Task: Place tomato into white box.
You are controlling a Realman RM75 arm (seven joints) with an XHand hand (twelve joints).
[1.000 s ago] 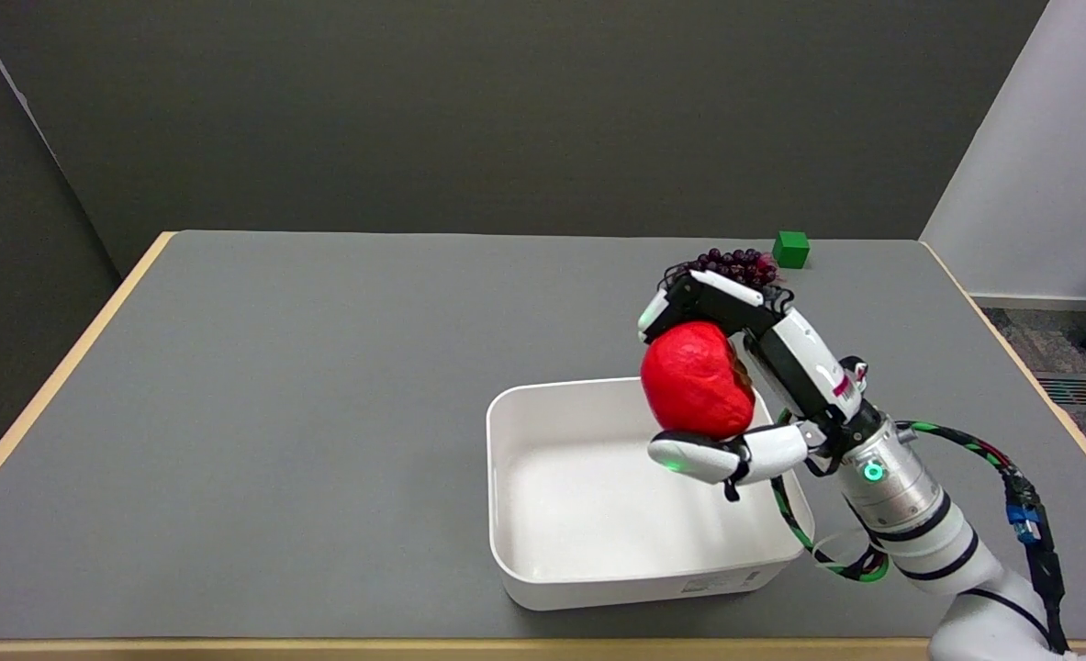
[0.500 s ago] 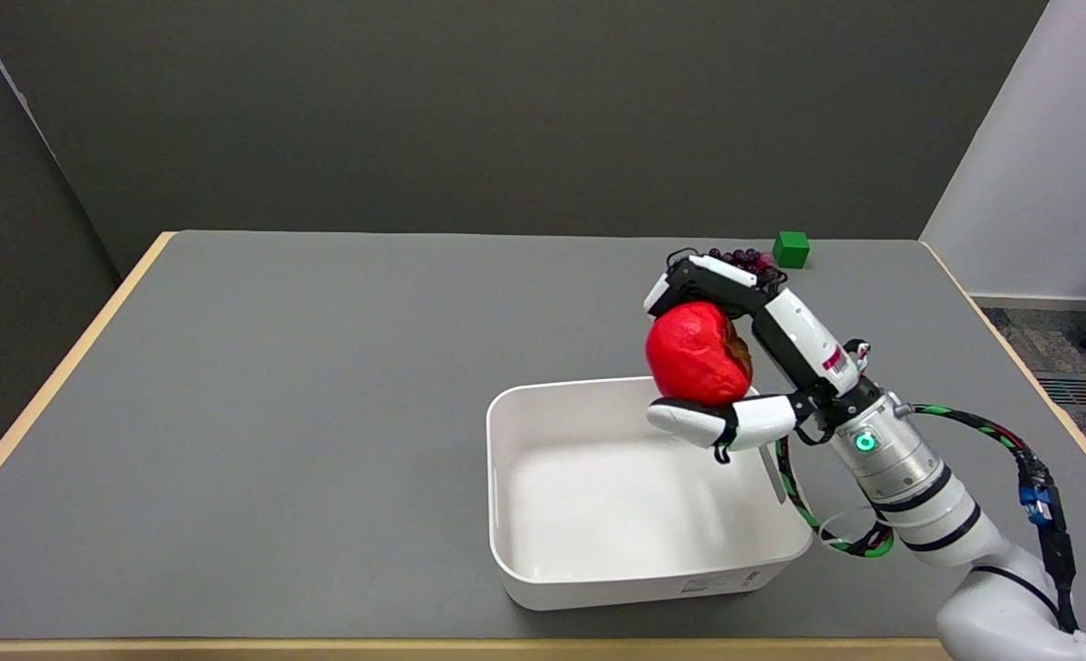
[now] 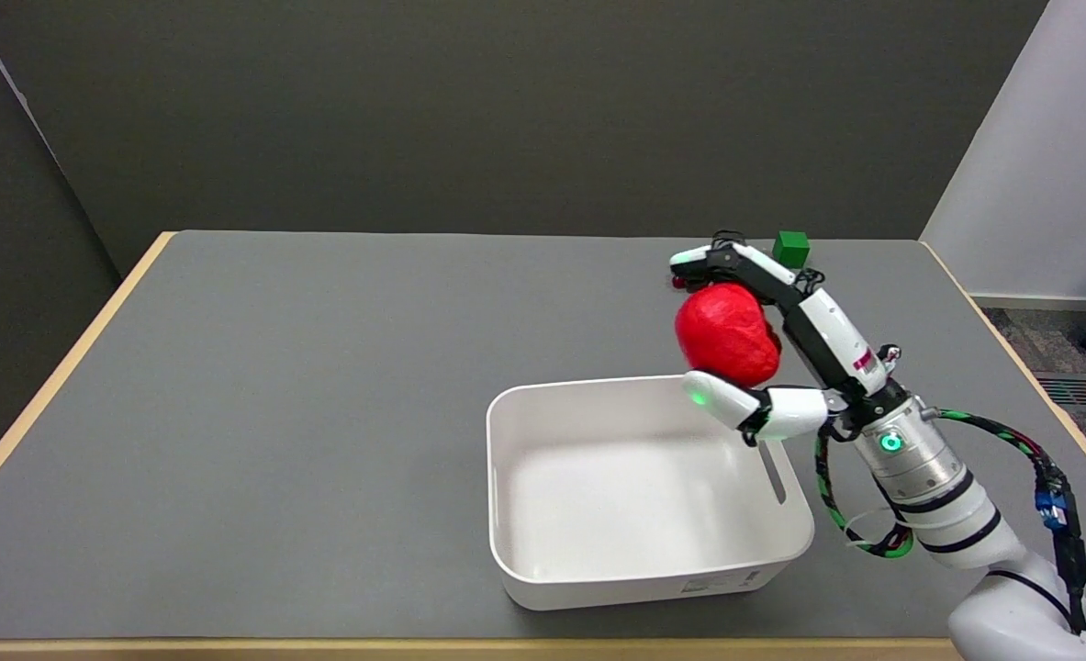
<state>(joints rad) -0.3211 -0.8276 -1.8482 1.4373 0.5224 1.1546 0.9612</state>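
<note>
A small pale label is sitting on the near wall of the white box (image 3: 598,560), toward its right corner, with dark print too fine to read. A little red mark is showing on the white casing of the right arm (image 3: 910,477) just above the wrist, also illegible, and a green light is glowing on the silver wrist ring below it.

The tomato (image 3: 726,332) is bright red and matte, with a slightly lumpy, creased skin and a darker patch on its right side against the palm. The right hand (image 3: 763,344) is grasping it: black-and-white fingers (image 3: 731,262) are curling over its top while the white thumb, lit green at its tip, is pressing up from beneath. The tomato is hanging in the air right of the frame's centre, over the right part of the box and above its rim, not inside it.

The box is a rounded rectangular tub lying in the lower middle of the frame on the grey table (image 3: 322,367), and nothing is showing on its bare white floor. A slot is cut in its right wall.

A small green cube (image 3: 790,248) is resting near the table's far edge at the upper right, just behind the fingertips. A green-and-black braided cable (image 3: 1011,436) is looping from the wrist along the arm.
</note>
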